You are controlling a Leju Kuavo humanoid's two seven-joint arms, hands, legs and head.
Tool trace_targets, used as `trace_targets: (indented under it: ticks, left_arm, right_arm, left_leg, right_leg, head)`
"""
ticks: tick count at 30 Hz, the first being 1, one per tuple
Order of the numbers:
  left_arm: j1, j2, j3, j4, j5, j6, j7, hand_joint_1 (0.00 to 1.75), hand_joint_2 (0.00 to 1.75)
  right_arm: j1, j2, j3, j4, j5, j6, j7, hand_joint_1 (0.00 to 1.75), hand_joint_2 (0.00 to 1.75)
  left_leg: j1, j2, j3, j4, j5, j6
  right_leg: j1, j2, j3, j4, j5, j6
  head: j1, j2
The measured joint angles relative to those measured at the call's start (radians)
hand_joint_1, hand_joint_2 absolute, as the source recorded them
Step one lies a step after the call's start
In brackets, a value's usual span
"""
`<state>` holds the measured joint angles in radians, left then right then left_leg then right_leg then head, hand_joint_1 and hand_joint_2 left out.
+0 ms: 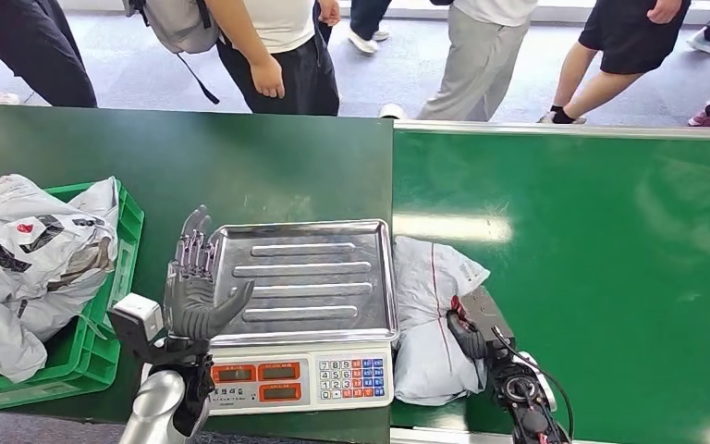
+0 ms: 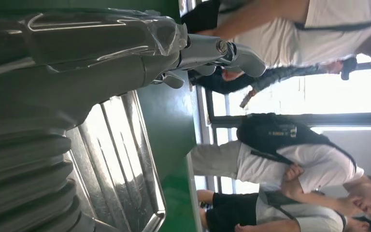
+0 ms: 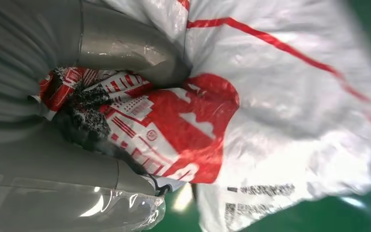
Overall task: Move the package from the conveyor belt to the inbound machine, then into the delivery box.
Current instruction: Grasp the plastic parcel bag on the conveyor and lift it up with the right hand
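A white plastic package (image 1: 430, 314) with red print lies on the green conveyor belt (image 1: 592, 277), right beside the scale. My right hand (image 1: 470, 335) grips its near right side; up close, the thumb and fingers (image 3: 125, 53) pinch the crumpled red-printed plastic (image 3: 174, 125). The inbound machine is a scale with a bare steel tray (image 1: 307, 277) and a keypad front (image 1: 305, 379). My left hand (image 1: 194, 287) stands upright at the tray's left edge, fingers spread, holding nothing; the left wrist view has its fingers (image 2: 222, 50) above the tray (image 2: 125, 159).
A green crate (image 1: 92, 351) at the left holds several white packages (image 1: 28, 268). Several people stand along the far side of the table (image 1: 268, 55). The dark green table top (image 1: 194, 166) lies behind the scale.
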<state>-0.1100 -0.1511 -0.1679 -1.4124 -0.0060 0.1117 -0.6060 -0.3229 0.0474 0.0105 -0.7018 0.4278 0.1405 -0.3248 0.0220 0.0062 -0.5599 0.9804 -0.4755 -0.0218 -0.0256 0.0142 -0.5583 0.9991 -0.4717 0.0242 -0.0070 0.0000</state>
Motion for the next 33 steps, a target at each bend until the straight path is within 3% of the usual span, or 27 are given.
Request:
trace_targets:
  ticks: [7, 13, 26, 33]
  left_arm:
    - [0.018, -0.002, 0.009, -0.015, 0.0, -0.002, -0.042, 0.0, 1.75]
    - [0.012, -0.004, 0.013, -0.015, 0.002, -0.009, -0.052, 0.0, 1.75]
    - [0.009, -0.007, 0.014, -0.053, 0.017, 0.018, -0.092, 0.0, 1.75]
    - [0.006, -0.015, 0.014, -0.103, 0.018, 0.031, -0.093, 0.0, 1.75]
  right_arm:
    - [0.102, 0.027, -0.045, -0.277, -0.265, 0.041, -0.176, 1.75, 1.75]
    - [0.159, 0.037, -0.077, -0.507, -0.385, 0.041, -0.23, 1.75, 1.75]
    - [0.232, 0.065, -0.103, -0.772, -0.4, -0.019, -0.295, 1.75, 1.75]
    - [0.205, 0.067, -0.06, -0.873, -0.247, -0.017, -0.25, 1.75, 1.75]
  left_leg:
    - [0.0, -0.003, -0.006, 0.0, 0.0, 0.0]
    - [0.0, -0.002, -0.007, 0.0, 0.0, 0.0]
    - [0.0, -0.002, -0.008, 0.0, 0.0, 0.0]
    - [0.0, -0.001, -0.008, 0.0, 0.0, 0.0]
  right_leg:
    - [0.0, -0.002, -0.006, 0.0, 0.0, 0.0]
    - [0.0, -0.002, -0.006, 0.0, 0.0, 0.0]
    - [0.0, -0.002, -0.007, 0.0, -0.001, 0.0]
    - [0.0, -0.002, -0.007, 0.0, 0.0, 0.0]
  head:
    - [0.0, 0.0]
    - [0.0, 0.0]
    - [0.0, 0.0]
    - [0.0, 0.0]
